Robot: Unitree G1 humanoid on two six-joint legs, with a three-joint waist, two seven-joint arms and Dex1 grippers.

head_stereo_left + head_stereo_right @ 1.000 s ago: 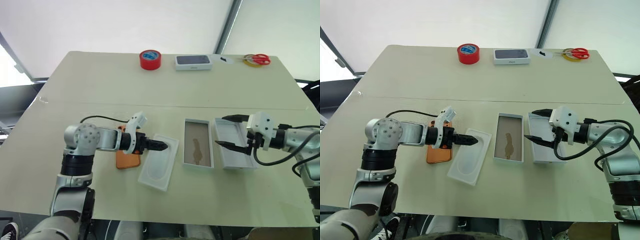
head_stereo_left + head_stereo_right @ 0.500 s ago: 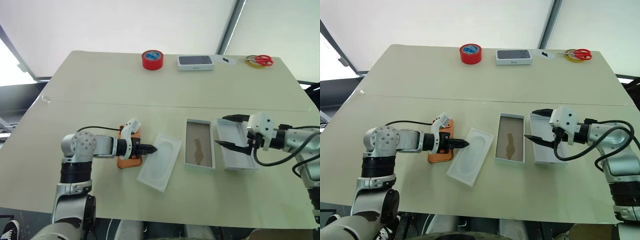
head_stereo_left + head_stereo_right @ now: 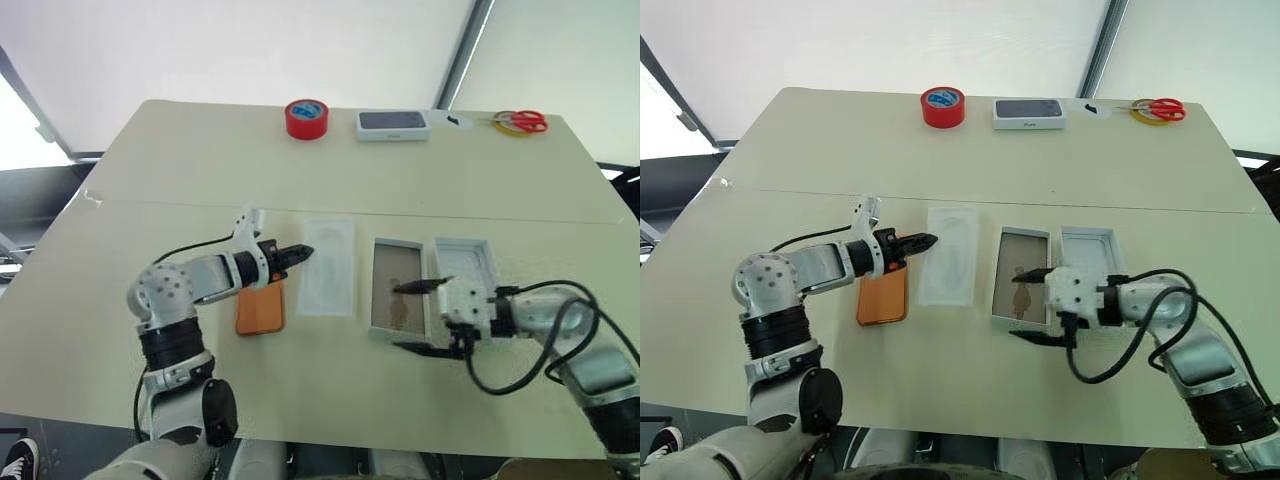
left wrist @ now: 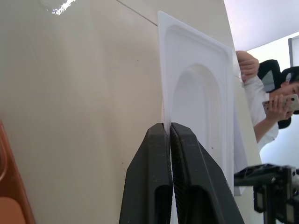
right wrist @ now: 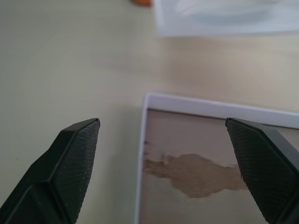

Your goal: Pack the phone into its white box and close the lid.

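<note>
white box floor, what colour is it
Brownish, with a darker brown irregular patch on the white box floor; clearest in the right wrist view.

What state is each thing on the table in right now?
Left gripper: shut on the white insert's edge.
White insert: pinched at its left edge, recess up.
Phone: flat on the table, outside the box.
White box: open, no phone in it.
Lid: off, inside up, right of the box.
Right gripper: open over the box's near end.
</note>
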